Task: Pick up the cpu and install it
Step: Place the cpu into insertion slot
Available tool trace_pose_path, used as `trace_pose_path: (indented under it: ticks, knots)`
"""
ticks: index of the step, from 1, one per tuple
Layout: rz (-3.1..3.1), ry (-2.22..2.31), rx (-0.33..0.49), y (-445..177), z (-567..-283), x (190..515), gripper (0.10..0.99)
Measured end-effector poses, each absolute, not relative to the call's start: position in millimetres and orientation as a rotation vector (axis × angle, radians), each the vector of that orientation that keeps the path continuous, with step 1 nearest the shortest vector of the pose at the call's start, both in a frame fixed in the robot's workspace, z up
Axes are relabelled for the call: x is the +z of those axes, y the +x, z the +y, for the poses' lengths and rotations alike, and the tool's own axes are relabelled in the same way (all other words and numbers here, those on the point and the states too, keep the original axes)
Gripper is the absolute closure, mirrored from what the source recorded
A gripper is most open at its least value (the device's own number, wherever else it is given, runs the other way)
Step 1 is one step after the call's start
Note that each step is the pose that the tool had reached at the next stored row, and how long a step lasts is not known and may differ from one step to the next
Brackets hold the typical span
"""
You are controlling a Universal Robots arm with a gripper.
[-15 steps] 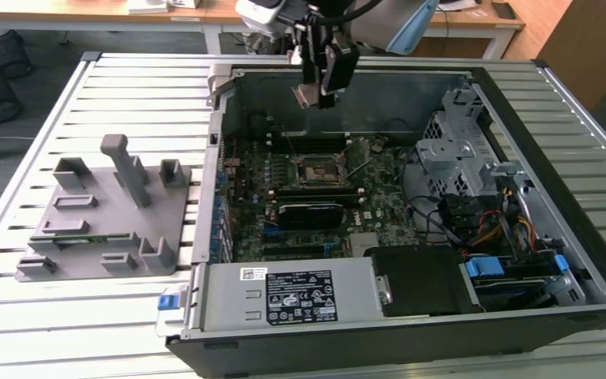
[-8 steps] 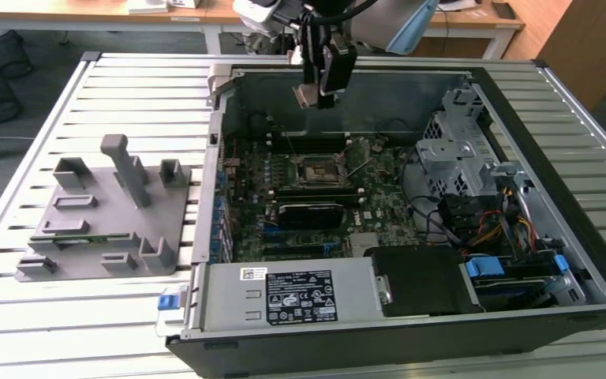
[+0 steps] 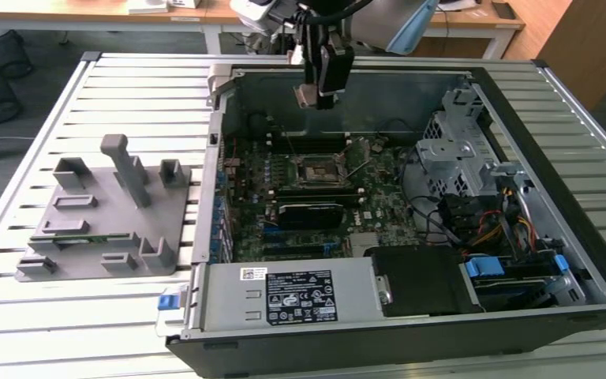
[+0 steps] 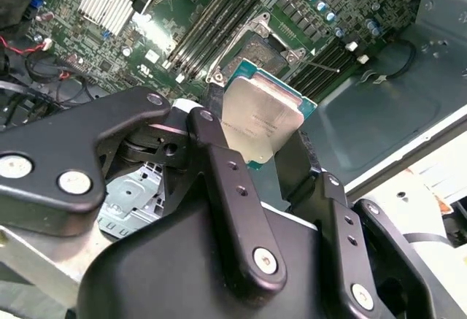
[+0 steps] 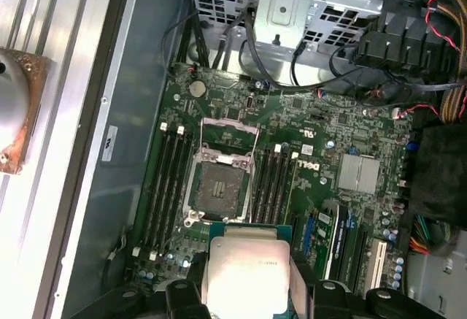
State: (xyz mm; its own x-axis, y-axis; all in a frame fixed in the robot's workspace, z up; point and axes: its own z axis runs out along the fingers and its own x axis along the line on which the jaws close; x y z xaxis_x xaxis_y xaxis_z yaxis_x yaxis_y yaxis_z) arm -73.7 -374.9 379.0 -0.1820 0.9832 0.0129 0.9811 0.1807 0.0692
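Note:
The cpu (image 4: 263,118), a flat square chip with a silvery top and a green rim, sits between the black fingers (image 4: 219,166) of my gripper (image 4: 259,147), which is shut on it. In the exterior view the gripper (image 3: 319,91) hangs over the far part of the open computer case, with the cpu (image 3: 304,96) at its tip, well above the motherboard. The square socket (image 3: 317,171) lies lower on the board with its metal frame swung up. In the first wrist view the cpu (image 5: 244,271) is held by the gripper (image 5: 248,290) just beside the open socket (image 5: 219,184).
Memory slots (image 5: 164,180) flank the socket. A metal drive cage (image 3: 461,150) and cable bundles (image 3: 492,225) fill the case at the exterior view's right, and a power supply (image 3: 293,296) lies at the near edge. A grey fixture (image 3: 103,213) holding a green memory stick (image 3: 66,237) stands on the slatted table (image 3: 145,95).

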Motion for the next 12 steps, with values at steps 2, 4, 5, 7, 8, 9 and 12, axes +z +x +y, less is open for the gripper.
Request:
trace_pose_path:
  ticks: [2,4,5,7,8,9,12]
  knots:
    - [2.373,2.003,0.095,-73.7,-374.8,379.0,0.553]
    - [2.353,2.026,0.094,-73.7,-374.7,378.8,0.553]
    - [2.342,2.038,0.094,-73.7,-374.6,378.6,0.553]
    - [2.332,2.051,0.092,-73.7,-374.6,378.0,0.553]
    - [2.329,2.054,0.091,-73.8,-374.6,377.5,0.553]
    - [2.327,2.058,0.09,-73.8,-374.6,376.6,0.553]
    - [2.319,2.069,0.088,-74.0,-374.6,372.8,0.553]
